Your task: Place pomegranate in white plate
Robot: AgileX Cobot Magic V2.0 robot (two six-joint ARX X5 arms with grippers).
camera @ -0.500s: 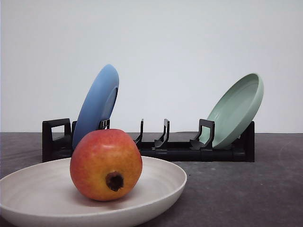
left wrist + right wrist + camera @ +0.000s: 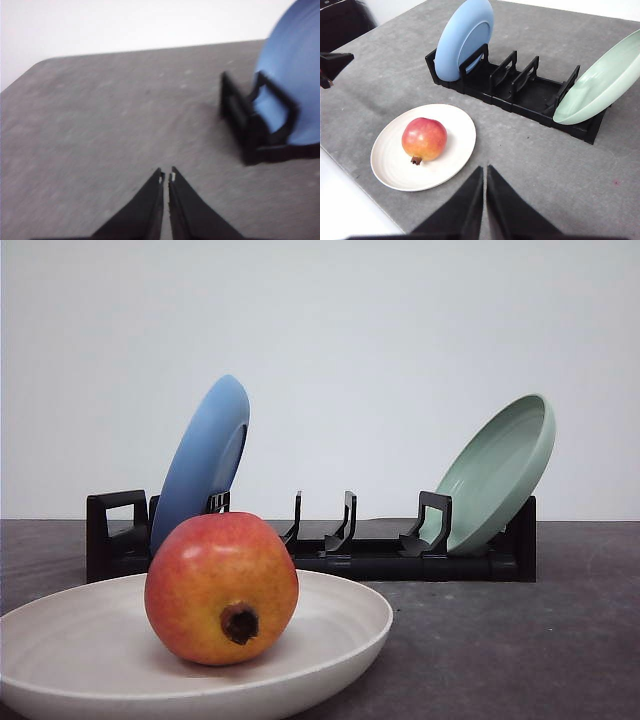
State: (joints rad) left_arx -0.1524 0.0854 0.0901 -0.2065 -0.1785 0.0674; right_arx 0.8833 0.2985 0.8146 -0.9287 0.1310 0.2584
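The pomegranate (image 2: 221, 588) rests inside the white plate (image 2: 330, 625) at the near left of the table, its dark calyx facing forward. From the right wrist view the pomegranate (image 2: 424, 139) sits a little off the middle of the plate (image 2: 457, 130). My right gripper (image 2: 485, 172) is shut with nothing in it, raised above the table short of the plate. My left gripper (image 2: 166, 174) is shut and empty, over bare grey table beside the rack's blue-plate end.
A black dish rack (image 2: 380, 558) stands behind the plate, holding a blue plate (image 2: 205, 455) at its left and a pale green plate (image 2: 500, 470) leaning at its right. The table edge (image 2: 350, 175) runs close to the white plate.
Nothing in the scene has moved; the front view has only shifted a few pixels to the left.
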